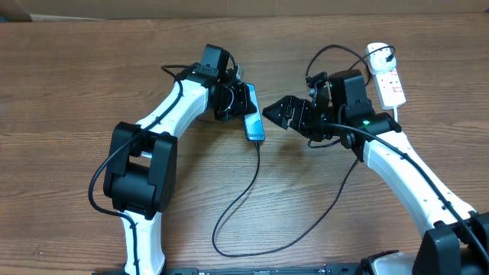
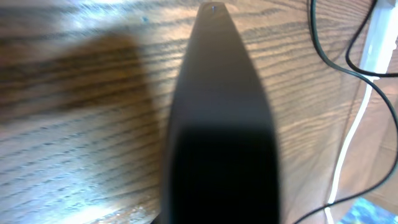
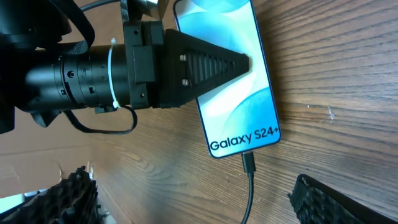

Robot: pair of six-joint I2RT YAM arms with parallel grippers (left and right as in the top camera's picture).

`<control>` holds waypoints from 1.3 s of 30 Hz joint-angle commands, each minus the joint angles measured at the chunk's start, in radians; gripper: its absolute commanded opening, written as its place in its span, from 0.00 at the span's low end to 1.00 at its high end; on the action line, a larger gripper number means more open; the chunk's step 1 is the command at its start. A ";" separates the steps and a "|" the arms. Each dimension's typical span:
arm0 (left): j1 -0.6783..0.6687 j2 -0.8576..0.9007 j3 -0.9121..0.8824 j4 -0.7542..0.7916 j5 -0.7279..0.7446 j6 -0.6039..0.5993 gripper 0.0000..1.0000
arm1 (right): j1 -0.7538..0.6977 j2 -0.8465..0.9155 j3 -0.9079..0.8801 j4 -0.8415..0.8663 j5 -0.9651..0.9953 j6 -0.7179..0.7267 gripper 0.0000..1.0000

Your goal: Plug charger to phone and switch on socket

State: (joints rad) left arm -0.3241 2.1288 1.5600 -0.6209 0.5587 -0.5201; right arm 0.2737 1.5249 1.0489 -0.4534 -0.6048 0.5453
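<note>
On my overhead feed the phone (image 1: 254,126) is held up off the table (image 1: 76,76) by my left claw at centre frame, screen up and lit blue. The charger (image 3: 249,165) has its small tip seated in the phone's bottom edge (the right wrist camera shows this plainly). Its cable loops toward the lower middle of the frame and back up to the right. My left claw (image 3: 239,62) is clenched on the phone, its pointed tip lying over the screen. My right claw (image 1: 283,117) is spread wide and empty, just right of the phone. The socket (image 1: 388,80) sits in the upper right, well apart.
</note>
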 commanded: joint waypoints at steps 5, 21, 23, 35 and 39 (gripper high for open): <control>-0.006 0.006 0.013 -0.024 0.077 0.008 0.04 | -0.006 -0.011 0.007 0.002 0.021 -0.023 1.00; -0.006 0.035 0.013 -0.005 -0.026 0.029 0.04 | -0.006 -0.011 0.007 0.002 0.021 -0.023 1.00; -0.006 0.048 0.013 -0.002 -0.012 0.030 0.04 | -0.006 -0.011 0.007 0.002 0.021 -0.023 1.00; -0.003 0.063 0.013 0.031 -0.021 0.051 0.04 | -0.006 -0.011 0.007 0.001 0.028 -0.023 1.00; -0.003 0.063 0.013 0.026 -0.063 0.053 0.05 | -0.006 -0.011 0.007 0.001 0.028 -0.023 1.00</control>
State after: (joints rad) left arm -0.3260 2.1811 1.5600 -0.5976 0.5407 -0.5053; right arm 0.2737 1.5249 1.0489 -0.4572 -0.5900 0.5423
